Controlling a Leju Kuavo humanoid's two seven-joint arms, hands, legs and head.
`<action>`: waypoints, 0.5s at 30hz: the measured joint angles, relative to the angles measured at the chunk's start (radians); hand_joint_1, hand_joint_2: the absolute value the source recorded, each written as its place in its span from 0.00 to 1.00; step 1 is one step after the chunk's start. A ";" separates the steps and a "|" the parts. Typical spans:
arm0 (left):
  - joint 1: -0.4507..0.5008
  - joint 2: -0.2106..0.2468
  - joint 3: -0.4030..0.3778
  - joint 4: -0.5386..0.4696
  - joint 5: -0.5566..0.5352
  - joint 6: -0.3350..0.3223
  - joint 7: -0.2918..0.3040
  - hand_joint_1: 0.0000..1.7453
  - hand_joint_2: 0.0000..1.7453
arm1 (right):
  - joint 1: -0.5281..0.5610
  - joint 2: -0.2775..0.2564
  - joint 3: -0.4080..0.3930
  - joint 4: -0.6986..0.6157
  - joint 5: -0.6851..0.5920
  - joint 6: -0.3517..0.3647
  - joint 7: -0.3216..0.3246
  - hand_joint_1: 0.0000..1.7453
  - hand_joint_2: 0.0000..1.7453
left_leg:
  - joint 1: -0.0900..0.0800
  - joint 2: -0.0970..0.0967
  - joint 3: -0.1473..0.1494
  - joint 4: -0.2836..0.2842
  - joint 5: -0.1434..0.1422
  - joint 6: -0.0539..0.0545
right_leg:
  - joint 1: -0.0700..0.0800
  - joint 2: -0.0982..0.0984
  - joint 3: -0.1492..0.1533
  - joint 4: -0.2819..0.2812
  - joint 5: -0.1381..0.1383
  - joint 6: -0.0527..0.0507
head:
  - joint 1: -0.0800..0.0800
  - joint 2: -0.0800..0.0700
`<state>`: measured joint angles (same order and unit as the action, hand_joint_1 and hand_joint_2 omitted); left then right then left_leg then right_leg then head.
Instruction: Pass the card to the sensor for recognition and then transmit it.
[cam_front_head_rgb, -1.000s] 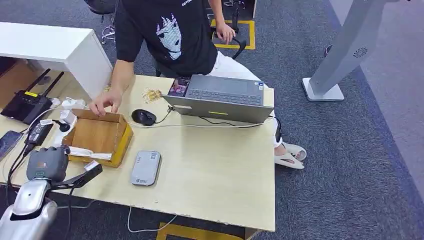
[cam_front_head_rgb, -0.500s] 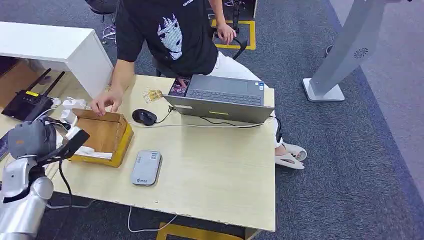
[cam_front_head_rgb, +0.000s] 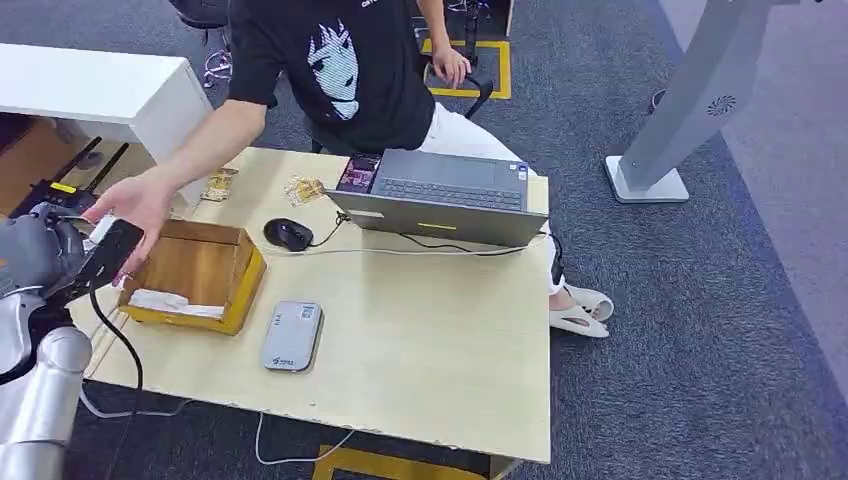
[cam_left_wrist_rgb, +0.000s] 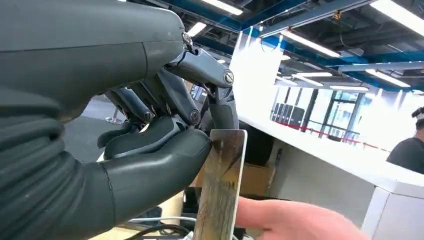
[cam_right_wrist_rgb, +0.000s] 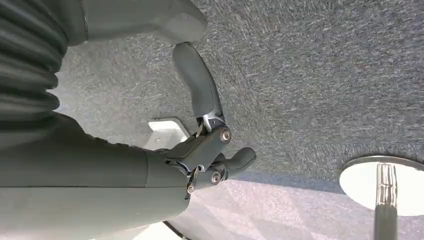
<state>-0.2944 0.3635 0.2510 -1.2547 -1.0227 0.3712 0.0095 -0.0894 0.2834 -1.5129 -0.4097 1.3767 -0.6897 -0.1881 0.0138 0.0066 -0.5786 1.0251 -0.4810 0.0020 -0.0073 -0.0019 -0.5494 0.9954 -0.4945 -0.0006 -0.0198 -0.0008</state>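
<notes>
The card, thin, stiff, light and likely slick, sits pinched by one edge between the left hand's thumb and fingers, leaving its free end for the person's hand to take.

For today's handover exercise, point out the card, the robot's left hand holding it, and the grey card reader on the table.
card (cam_left_wrist_rgb: 222, 185), left wrist view, on its flat face below the fingers.
left hand (cam_left_wrist_rgb: 145, 145), left wrist view, on the thick thumb.
card reader (cam_front_head_rgb: 291, 336), head view, on its top face.

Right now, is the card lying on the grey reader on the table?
No, the left robot hand pinches the card in the air, while the grey reader has nothing on it.
</notes>
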 joint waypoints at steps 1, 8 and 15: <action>0.000 0.000 0.000 0.000 0.000 0.000 0.000 1.00 1.00 | 0.000 0.000 0.000 0.000 0.000 0.000 0.000 0.00 1.00 | 0.000 0.000 0.000 0.000 0.000 0.000 | 0.000 0.000 0.000 0.000 0.000 0.000 | 0.000 0.000; -0.006 0.001 0.013 0.000 -0.008 0.000 0.000 1.00 1.00 | 0.000 0.000 0.000 0.000 0.000 0.000 0.000 0.00 1.00 | 0.000 0.000 0.000 0.000 0.000 0.000 | 0.000 0.000 0.000 0.000 0.000 0.000 | 0.000 0.000; -0.006 -0.001 0.014 0.000 -0.020 0.001 -0.003 0.00 1.00 | -0.001 0.000 0.000 0.000 0.002 0.000 -0.017 0.00 1.00 | 0.000 0.000 0.000 0.000 0.000 0.000 | 0.000 0.000 0.000 0.000 0.000 0.000 | 0.000 0.000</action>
<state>-0.3005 0.3628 0.2655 -1.2547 -1.0430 0.3723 0.0065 -0.0900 0.2834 -1.5129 -0.4097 1.3790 -0.6897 -0.2052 0.0138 0.0065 -0.5787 1.0251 -0.4810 0.0020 -0.0073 -0.0020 -0.5494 0.9953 -0.4945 -0.0006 -0.0198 -0.0008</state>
